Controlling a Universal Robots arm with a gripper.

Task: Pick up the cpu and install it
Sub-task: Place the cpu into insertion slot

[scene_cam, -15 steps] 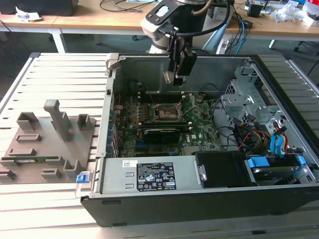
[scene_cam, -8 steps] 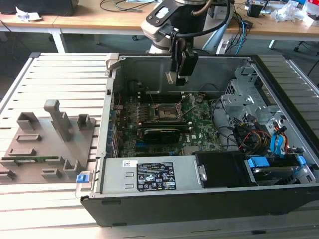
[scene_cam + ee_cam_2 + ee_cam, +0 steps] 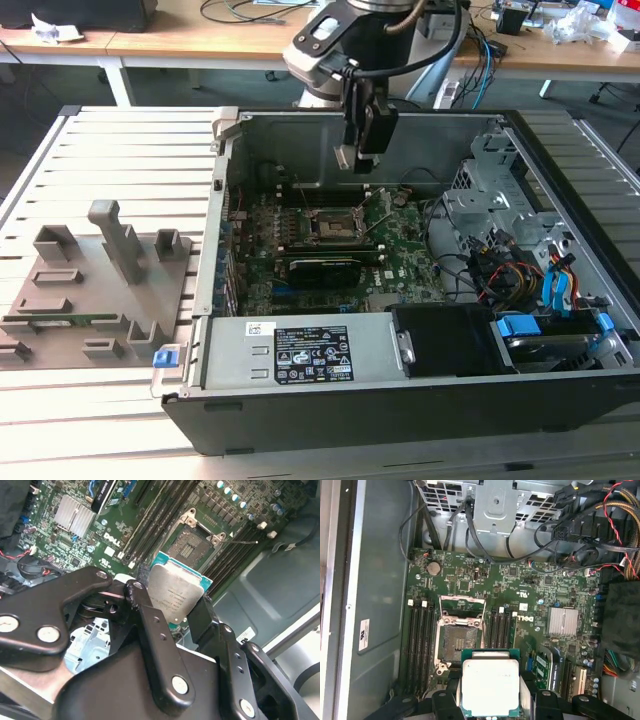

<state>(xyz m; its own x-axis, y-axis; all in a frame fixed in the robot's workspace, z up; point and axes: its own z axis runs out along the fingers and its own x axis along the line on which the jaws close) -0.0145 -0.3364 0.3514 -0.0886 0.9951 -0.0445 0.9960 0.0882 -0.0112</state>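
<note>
The cpu point(image 3: 490, 686), silvery-white on top with a green rim, is pinched between the fingers of the gripper point(image 3: 172, 602), well above the board inside a computer case point(image 3: 300, 140) on a slatted table point(image 3: 130, 150), with wooden desks point(image 3: 200, 40) behind

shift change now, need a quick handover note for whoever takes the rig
End effector: shut on the cpu, gripping it by its edges, above the motherboard inside the open case.
Socket: open and empty; the cpu is not touching it.
Done: cpu picked up, held over the board.
Left: cpu not yet seated in the socket.
</note>
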